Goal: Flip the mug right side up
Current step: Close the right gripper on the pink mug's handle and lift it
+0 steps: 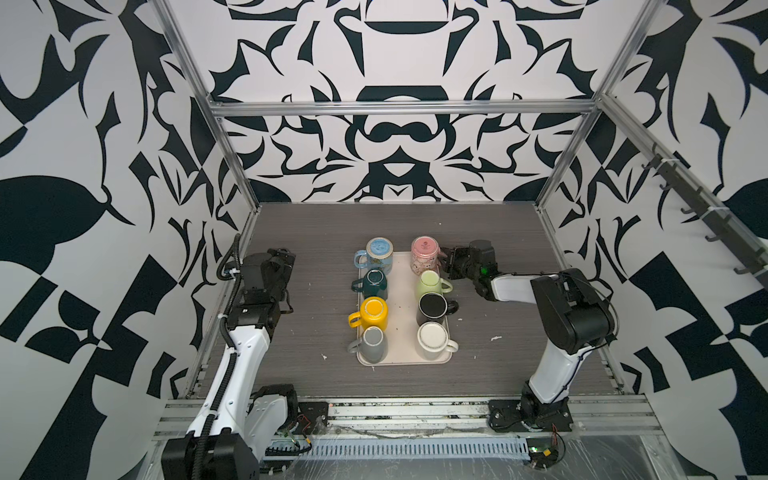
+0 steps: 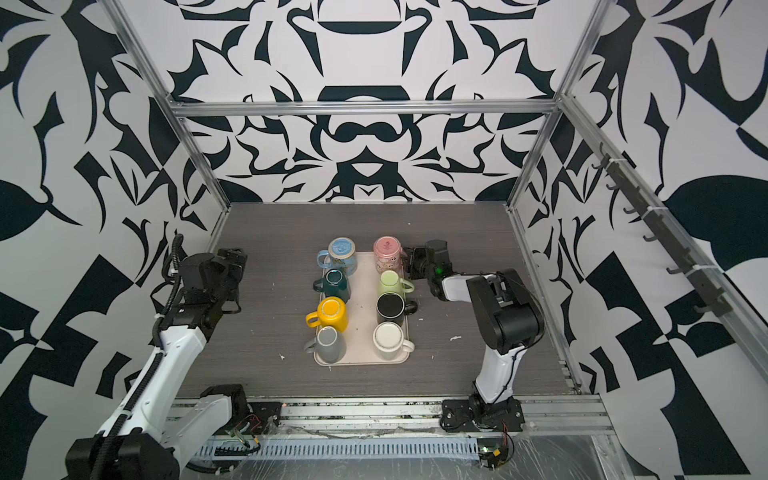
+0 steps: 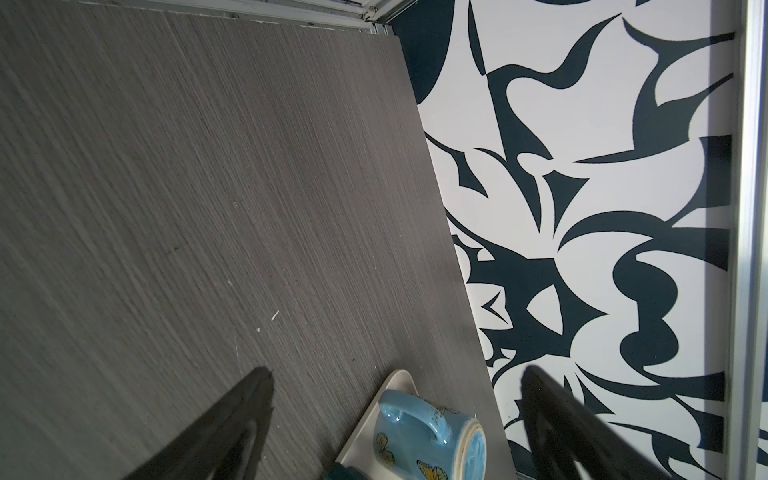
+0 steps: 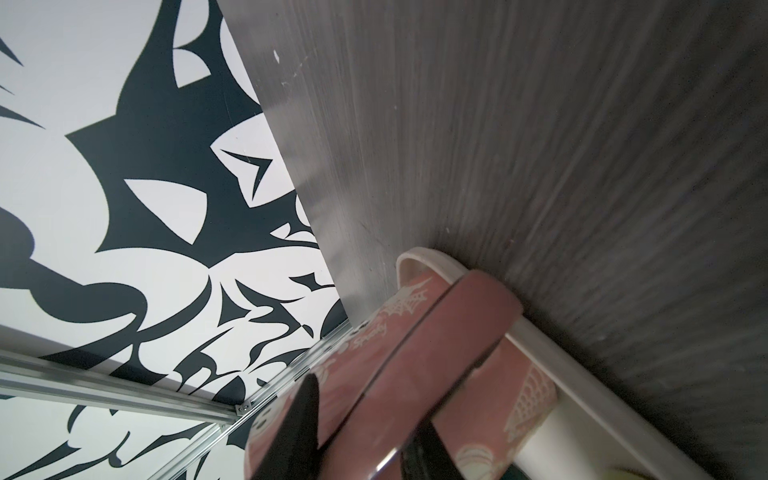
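Note:
The mug at my right gripper is a pink patterned mug [image 1: 424, 253] [image 2: 387, 252], standing upside down at the far right corner of the cream tray [image 1: 401, 291]. My right gripper [image 1: 446, 259] [image 2: 409, 261] reaches in from the right at its handle. In the right wrist view the two black fingers [image 4: 305, 419] are on either side of the pink handle [image 4: 415, 365], and the right gripper [image 4: 365, 432] is still closing on it. My left gripper [image 1: 284, 255] [image 3: 397, 370] hovers open left of the tray, holding nothing.
Several other mugs stand upside down on the tray: blue butterfly [image 1: 379, 253] [image 3: 415, 436], teal [image 1: 374, 282], yellow [image 1: 372, 311], grey [image 1: 372, 343], light green [image 1: 430, 282], black [image 1: 432, 307], white [image 1: 432, 338]. Patterned walls and metal frame posts enclose the grey table [image 1: 299, 232].

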You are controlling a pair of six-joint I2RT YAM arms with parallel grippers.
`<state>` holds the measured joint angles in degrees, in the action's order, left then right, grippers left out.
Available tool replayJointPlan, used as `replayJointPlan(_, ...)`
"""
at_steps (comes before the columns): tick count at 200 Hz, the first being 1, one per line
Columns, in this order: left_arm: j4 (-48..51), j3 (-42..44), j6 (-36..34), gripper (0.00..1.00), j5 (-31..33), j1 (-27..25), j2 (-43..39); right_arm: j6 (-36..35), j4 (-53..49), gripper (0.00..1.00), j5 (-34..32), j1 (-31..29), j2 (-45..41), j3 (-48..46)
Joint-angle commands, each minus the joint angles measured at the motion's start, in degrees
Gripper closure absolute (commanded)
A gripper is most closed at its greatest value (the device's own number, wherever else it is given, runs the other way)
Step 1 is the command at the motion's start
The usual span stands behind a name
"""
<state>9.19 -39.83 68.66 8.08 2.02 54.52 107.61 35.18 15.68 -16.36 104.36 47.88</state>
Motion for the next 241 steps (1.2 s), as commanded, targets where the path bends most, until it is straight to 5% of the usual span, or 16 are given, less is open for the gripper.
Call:
replayJointPlan(1,-0.5,0.3,0.6,0.04,0.4,0.2,0.2,0.4,2.3,0.71,0.5,-0.3,0.1,2.0)
replayJointPlan(116,-0.7,-0.1,0.5,0.04,0.7,0.2,1.7,2.8,6.0,0.81,1.1,-0.9,3.3,2.9)
replayJointPlan(184,-0.5,-0.5,0.2,0.04,1.2,0.2,1.6,4.6,10.1,1.00,1.4,-1.8,6.3,3.6)
replayJointPlan(241,-0.2,-0.4,0.2,0.04,0.9,0.2,1.2,4.0,11.9,1.00,1.8,-2.1,6.4,4.1)
